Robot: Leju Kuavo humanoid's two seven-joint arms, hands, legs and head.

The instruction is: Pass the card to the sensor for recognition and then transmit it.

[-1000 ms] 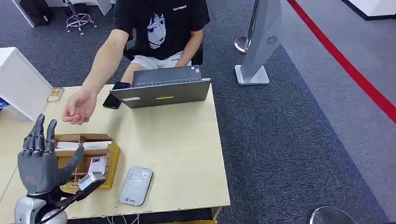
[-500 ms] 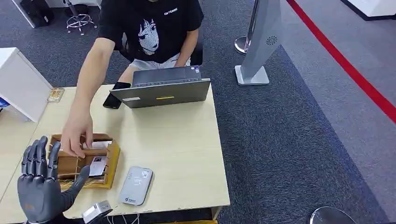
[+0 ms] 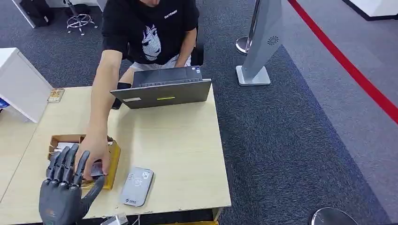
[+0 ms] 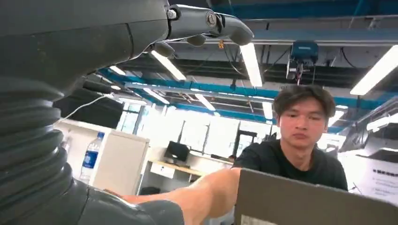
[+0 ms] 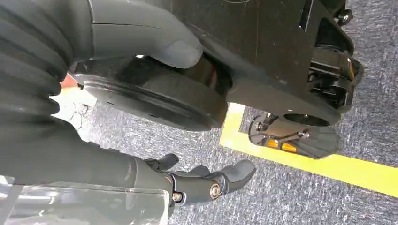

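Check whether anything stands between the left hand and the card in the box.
Yes: a person's hand reaches into the wooden box and covers the card there, just beyond the raised left hand with its fingers spread.

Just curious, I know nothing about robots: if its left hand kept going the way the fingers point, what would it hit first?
Probably the person's hand reaching into the wooden box, just beyond the left hand; height is unclear.

Bright, even overhead light with soft shadows; ceiling strip lights (image 4: pixel 251 61) glare, windows blown out
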